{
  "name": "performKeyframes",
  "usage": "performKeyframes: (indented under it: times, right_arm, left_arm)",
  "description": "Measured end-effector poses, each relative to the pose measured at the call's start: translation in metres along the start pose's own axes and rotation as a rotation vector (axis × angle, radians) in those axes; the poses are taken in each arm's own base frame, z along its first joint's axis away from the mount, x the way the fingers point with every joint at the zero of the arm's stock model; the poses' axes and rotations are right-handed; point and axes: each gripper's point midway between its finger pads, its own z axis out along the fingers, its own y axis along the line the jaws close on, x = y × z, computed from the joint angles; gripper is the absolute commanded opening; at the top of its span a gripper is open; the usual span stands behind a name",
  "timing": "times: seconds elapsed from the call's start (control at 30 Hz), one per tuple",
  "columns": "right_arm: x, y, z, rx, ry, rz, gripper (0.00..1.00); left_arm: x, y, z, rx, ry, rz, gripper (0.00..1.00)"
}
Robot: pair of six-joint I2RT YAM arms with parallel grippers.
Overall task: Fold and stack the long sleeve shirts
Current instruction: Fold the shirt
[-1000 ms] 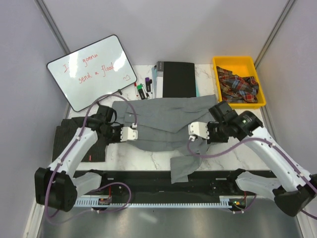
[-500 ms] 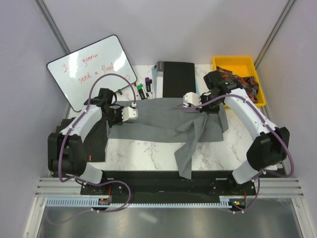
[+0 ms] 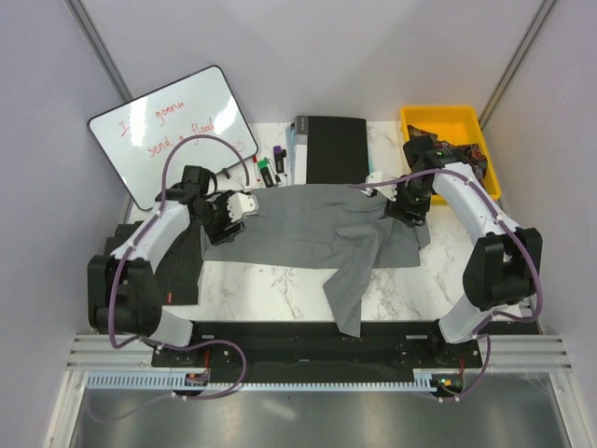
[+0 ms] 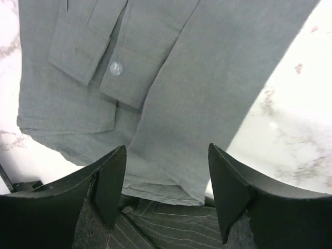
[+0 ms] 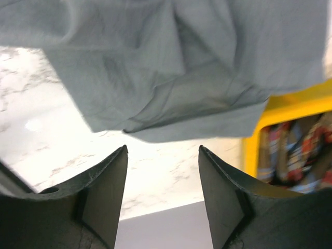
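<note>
Grey shirt (image 3: 298, 229) flat on marble table (image 3: 270, 285), long axis left-right, sleeve (image 3: 350, 289) trailing toward near edge. Charcoal striped shirt (image 3: 182, 266) at table's left edge, touching grey hem. Left arm bent; left gripper (image 3: 238, 207) over left hem, jaws spread, empty. Right arm stretched far; right gripper (image 3: 390, 194) over right end, jaws spread, holding nothing.
</note>
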Motion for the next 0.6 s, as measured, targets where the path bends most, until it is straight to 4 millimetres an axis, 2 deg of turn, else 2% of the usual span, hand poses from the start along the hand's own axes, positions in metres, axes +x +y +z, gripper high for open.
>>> performKeyframes:
  times: [0.1, 0.2, 0.27, 0.37, 0.4, 0.43, 0.5, 0.6]
  right_arm:
    - [0.015, 0.014, -0.007, -0.035, -0.006, 0.071, 0.63]
    - [0.016, 0.03, -0.01, -0.069, -0.041, 0.126, 0.61]
    - [0.015, 0.045, -0.009, -0.113, -0.059, 0.168, 0.6]
    - [0.01, 0.056, -0.006, -0.168, -0.084, 0.241, 0.6]
    - [0.009, 0.059, -0.005, -0.184, -0.091, 0.263, 0.6]
    - [0.008, 0.061, -0.004, -0.21, -0.095, 0.294, 0.6]
    - [0.006, 0.06, -0.003, -0.252, -0.115, 0.348, 0.61]
    - [0.006, 0.048, -0.004, -0.283, -0.168, 0.418, 0.61]
  left_arm:
    - [-0.022, -0.016, -0.009, -0.008, -0.056, 0.031, 0.72]
    - [-0.058, -0.053, -0.018, 0.033, -0.17, 0.113, 0.78]
    - [-0.084, -0.091, -0.025, 0.086, -0.256, 0.206, 0.79]
    - [-0.121, -0.165, -0.03, 0.215, -0.358, 0.387, 0.82]
    - [-0.128, -0.185, -0.03, 0.254, -0.373, 0.434, 0.83]
    - [-0.137, -0.212, -0.03, 0.314, -0.388, 0.5, 0.83]
    - [-0.148, -0.251, -0.025, 0.392, -0.391, 0.604, 0.83]
    - [-0.157, -0.304, -0.006, 0.471, -0.357, 0.746, 0.84]
